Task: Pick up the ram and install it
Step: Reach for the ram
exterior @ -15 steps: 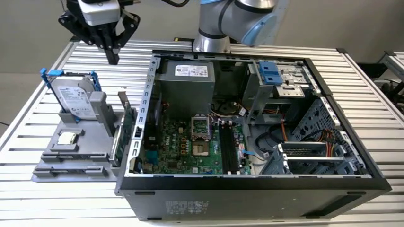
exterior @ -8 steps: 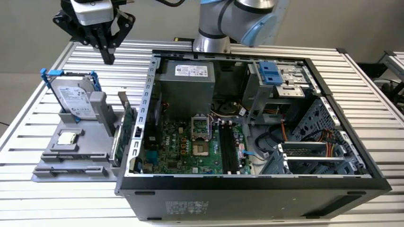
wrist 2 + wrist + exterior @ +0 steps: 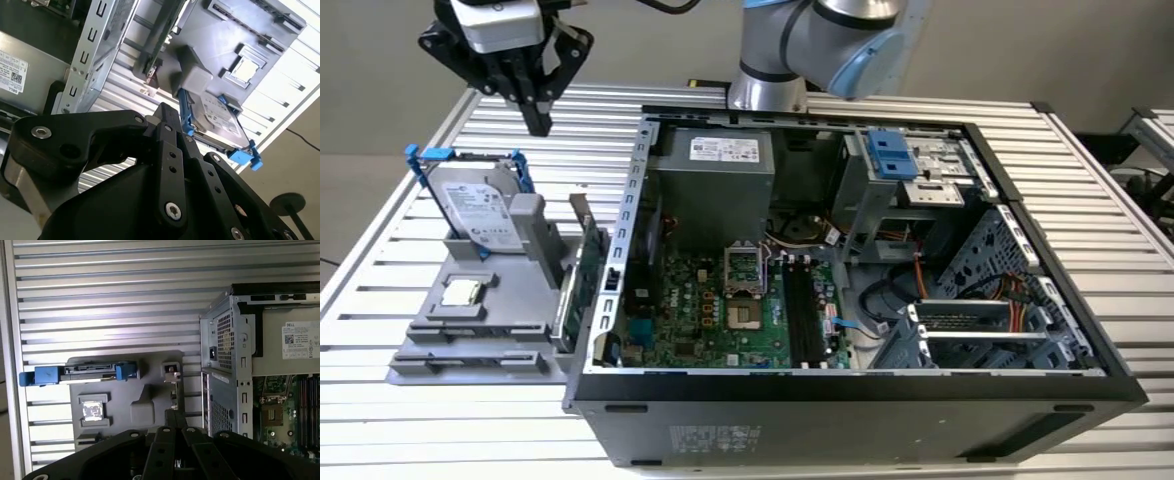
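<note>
Though the job was the ram, the gripper (image 3: 536, 124) held nothing. Its two fingers were pressed together into one dark point aimed straight down. It hung high over the slatted table (image 3: 400, 420), at the far end of the exterior view's left.

Nearer to me and well below it sat the grey holder (image 3: 467, 350). The ram (image 3: 564, 308) stood on edge in it, across the end nearest to me, as best I could make out. I took it that the stick was kept upright so that slim fingers could come down over its top edge.

Other parts shared the holder. A hard drive (image 3: 474, 205) in a blue frame leaned at the far end, closest to the gripper, and a processor chip (image 3: 460, 292) lay flat in a pocket nearer to me. A green expansion card (image 3: 591, 250) with a metal bracket stood just beside the ram, between it and the case, and could easily be mistaken for it or brushed against.

To the exterior view's right the case lay open on its side. The black memory slots (image 3: 803, 310) ran along the motherboard (image 3: 707, 310). The case's perforated metal wall (image 3: 630, 220) rose between holder and board, so I judged anything carried across would have to clear it. In the first wrist view the closed gripper (image 3: 175, 415) looked down on the holder's far end.
</note>
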Robot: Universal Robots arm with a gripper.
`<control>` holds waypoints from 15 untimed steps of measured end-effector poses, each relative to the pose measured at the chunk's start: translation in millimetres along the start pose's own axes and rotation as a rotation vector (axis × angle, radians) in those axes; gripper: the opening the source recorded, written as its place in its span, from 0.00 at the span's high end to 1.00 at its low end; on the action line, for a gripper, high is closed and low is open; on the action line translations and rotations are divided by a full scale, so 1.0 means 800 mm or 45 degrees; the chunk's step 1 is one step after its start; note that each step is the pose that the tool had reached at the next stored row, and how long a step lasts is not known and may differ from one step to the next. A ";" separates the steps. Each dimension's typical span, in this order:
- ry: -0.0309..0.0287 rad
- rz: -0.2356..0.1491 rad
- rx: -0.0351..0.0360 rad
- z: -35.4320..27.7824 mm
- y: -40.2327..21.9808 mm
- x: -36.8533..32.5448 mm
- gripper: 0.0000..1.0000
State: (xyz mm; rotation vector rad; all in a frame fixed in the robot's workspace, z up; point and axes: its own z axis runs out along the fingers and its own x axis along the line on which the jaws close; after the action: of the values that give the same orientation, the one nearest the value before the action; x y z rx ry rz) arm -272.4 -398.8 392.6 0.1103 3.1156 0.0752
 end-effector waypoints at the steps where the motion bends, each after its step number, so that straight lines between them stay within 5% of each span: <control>1: -0.0001 0.000 0.0000 0.0000 -0.0001 0.0018 1.00; 15: -0.0012 0.000 -0.0001 -0.0007 -0.0020 0.0291 1.00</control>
State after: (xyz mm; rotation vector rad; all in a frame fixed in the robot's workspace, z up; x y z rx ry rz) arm -295.8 -398.8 392.6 0.1102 3.1147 0.0752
